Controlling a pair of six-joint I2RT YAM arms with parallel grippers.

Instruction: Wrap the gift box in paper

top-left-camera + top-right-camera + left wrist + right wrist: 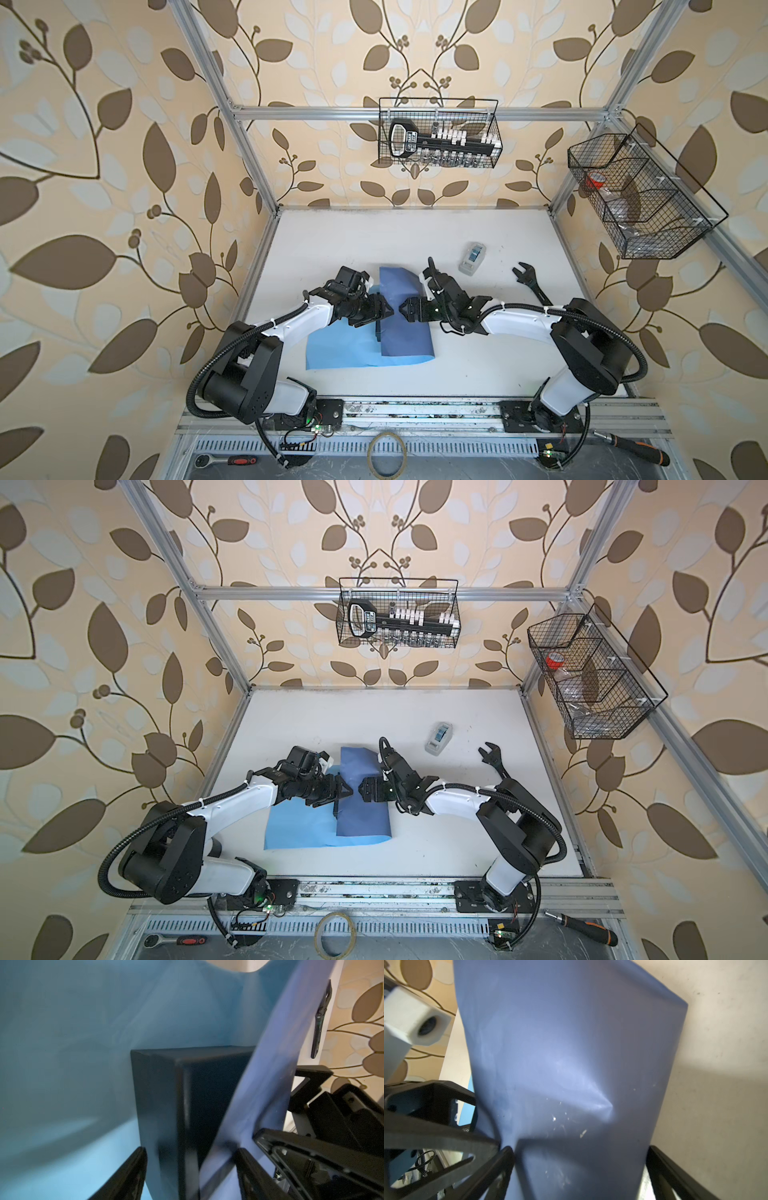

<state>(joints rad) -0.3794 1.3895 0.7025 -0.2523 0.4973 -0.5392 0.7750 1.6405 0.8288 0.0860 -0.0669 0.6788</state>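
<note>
Gift box (187,1095) sits mid-table on light face of paper (340,349). Slate flap (405,338) folded over it — in both top views only dark sliver of box shows at flap's left edge. Left gripper (191,1153): jaws apart, straddling box edge and flap. Right gripper (579,1151): jaws spread wide over flap, tip to tip with left gripper. Tape dispenser (472,258) and black wrench (528,280) lie on table (353,241) — right of paper, apart from it.
</note>
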